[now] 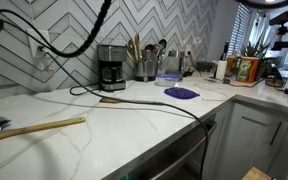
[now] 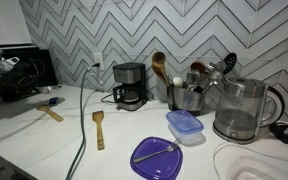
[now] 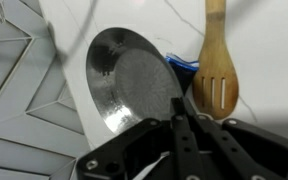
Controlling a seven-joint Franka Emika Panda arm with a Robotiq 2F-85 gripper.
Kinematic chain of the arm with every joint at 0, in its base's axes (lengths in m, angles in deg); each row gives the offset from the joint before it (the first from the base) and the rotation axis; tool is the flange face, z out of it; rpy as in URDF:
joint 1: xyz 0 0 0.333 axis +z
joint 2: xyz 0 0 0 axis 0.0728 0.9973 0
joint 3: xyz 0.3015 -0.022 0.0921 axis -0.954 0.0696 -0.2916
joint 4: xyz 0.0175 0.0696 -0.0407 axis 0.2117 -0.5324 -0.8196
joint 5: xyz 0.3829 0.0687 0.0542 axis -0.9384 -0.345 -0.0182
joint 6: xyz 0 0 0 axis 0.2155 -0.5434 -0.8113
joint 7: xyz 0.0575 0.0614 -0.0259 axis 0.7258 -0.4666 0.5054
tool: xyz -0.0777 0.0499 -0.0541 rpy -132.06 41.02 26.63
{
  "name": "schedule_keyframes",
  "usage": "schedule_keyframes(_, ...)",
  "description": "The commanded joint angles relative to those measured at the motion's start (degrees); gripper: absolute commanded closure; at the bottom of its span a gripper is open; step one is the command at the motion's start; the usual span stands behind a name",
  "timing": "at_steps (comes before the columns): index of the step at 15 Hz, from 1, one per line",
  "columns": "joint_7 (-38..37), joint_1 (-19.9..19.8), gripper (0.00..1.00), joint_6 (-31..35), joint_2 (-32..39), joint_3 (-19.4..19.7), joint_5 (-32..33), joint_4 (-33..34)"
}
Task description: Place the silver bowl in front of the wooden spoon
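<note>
gripper (image 3: 180, 108): clenched tight, fingers meeting on the near rim of the bowl, so it looks like a rim pinch.
silver bowl (image 3: 129, 85): just past the fingers in the wrist view, tipped so you see its inside, white counter (image 3: 269, 40) behind it. Can't tell if it's fully clear of the surface, and I can't pick it out in either exterior view.
wooden spoon (image 3: 216, 70): slotted head sits just right of the bowl, by the gripped rim, with a blue something (image 3: 187, 66) peeking out between the two. In an exterior view the long pale handle (image 1: 39, 127) lies flat across the counter.
step: I'd call this the carry stage. The bowl is grabbed and near the spoon, not yet set down.
next move: level the bowl, lower it onto bare counter in front of the spoon, miss the spoon head and the blue bit, then let go.
arm: wrist points down at the counter and most of the arm is out of frame.
way back: coffee maker (image 1: 111, 68) and purple plate (image 1: 181, 92), well apart from all this.
</note>
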Motion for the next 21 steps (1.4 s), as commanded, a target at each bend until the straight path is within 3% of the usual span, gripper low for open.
schedule_keyframes(1, 10.25, -1.58, 0.99, 4.17, -6.84, -3.02, -6.44, -7.65)
schedule_keyframes(5, 24.64, -3.53, 0.99, 8.78, -13.52, -5.92, -17.17, -14.35)
schedule_keyframes(9, 41.15, -5.74, 0.99, 12.96, -21.23, -7.52, -32.55, -21.04)
schedule_keyframes(12, 48.16, -5.47, 0.99, 9.97, -27.25, -6.55, -44.18, -24.56)
schedule_keyframes(13, 43.47, -4.74, 0.97, 10.28, -20.95, -6.68, -38.11, -19.19)
schedule_keyframes(15, 45.9, -4.82, 0.97, 10.2, -24.06, -6.36, -41.65, -21.43)
schedule_keyframes(21, 46.14, -4.86, 0.99, 10.21, -25.43, -6.19, -42.28, -22.97)
